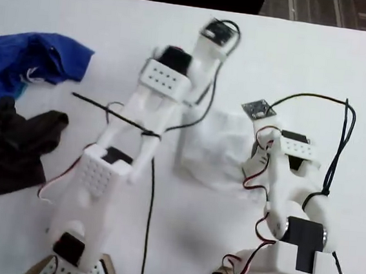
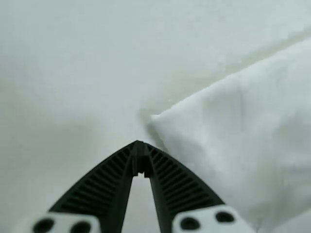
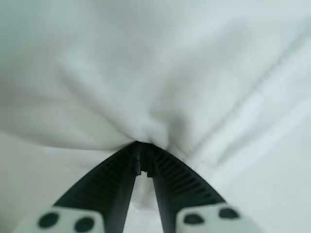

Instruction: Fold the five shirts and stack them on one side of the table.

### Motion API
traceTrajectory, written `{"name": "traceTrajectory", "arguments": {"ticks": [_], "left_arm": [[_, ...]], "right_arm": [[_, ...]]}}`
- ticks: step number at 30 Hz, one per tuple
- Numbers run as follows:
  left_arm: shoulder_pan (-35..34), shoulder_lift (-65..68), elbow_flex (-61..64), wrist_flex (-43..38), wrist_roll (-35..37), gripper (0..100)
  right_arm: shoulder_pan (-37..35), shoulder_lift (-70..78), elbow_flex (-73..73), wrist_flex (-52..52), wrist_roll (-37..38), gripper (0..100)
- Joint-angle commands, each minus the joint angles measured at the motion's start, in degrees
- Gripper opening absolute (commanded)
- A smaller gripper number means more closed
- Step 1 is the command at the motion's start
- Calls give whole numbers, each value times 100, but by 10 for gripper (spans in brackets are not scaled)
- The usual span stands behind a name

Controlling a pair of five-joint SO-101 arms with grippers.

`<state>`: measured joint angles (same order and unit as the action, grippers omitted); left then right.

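Observation:
A white shirt (image 1: 215, 148) lies bunched mid-table, pale against the white tabletop. My right arm (image 1: 284, 161) stands over its right edge. In the right wrist view my right gripper (image 3: 141, 148) is shut on the white shirt (image 3: 146, 82), with cloth puckered at the fingertips. My left arm (image 1: 139, 116) stretches across the table toward the shirt's far left corner. My left gripper (image 2: 140, 147) is shut with nothing in it, its tips just beside that corner of the white shirt (image 2: 238, 145). A blue shirt (image 1: 31, 61) and a black shirt (image 1: 10, 146) lie crumpled at the left.
The white table (image 1: 321, 53) has bare room at the back and far right. Black cables (image 1: 148, 211) trail between the arms and loop above the right arm. The arm bases sit at the front edge.

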<state>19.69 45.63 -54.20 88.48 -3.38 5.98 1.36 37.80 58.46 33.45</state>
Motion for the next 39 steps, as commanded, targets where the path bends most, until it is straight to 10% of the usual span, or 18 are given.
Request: {"name": "traceTrajectory", "arguments": {"ticks": [1,23,39], "left_arm": [[167,185,-207,-62,44,25],[431,536,-945,431,501,25],[141,993,356,-695,492,25]], "right_arm": [[171,-127,-9,-154,-18,21],[154,-127,-9,-154,-18,21],[189,-127,-9,-154,0,21]]}}
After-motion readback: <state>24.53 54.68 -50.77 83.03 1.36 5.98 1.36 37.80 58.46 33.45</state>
